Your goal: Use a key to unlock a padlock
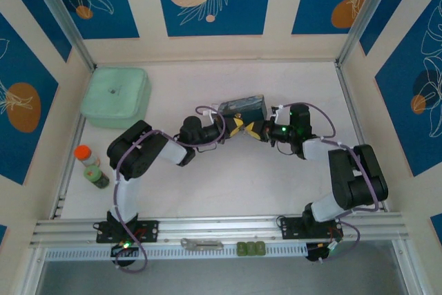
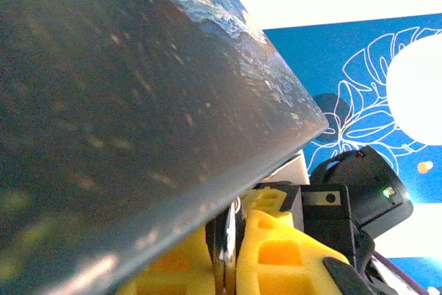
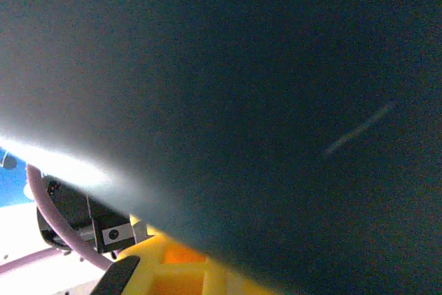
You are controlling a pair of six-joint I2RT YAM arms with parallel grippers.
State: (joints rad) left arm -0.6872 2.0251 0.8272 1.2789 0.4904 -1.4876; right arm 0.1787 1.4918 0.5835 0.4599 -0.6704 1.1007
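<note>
- Left gripper [image 1: 237, 127] and right gripper [image 1: 260, 129] meet tip to tip at mid-table [image 1: 242, 184], yellow fingers nearly touching.
- Tin [image 1: 246, 106], blue with a painted lid, sits just behind the two grippers in the top view. In the left wrist view its dark side runs across the upper left, very close to the lens.
- Left wrist view: a thin silvery piece [image 2: 224, 243] stands in the narrow dark gap between yellow fingers [image 2: 276, 253], just under the tin's edge. Cannot tell whether it is the padlock or the key.
- Left jaws: gap narrow, just under the tin's edge, but cannot tell what they hold.
- Right jaws: right wrist view is mostly a dark blur with one yellow finger [image 3: 183, 274] at the bottom edge. Cannot tell their spread or hold.
- Pale green lidded box [image 1: 115, 96] at far left.
- Orange-capped bottle [image 1: 90, 165] by the left edge.
- Grey tool [image 1: 202, 244] and green blocks [image 1: 251, 248] on the near rail, between the arm bases.
</note>
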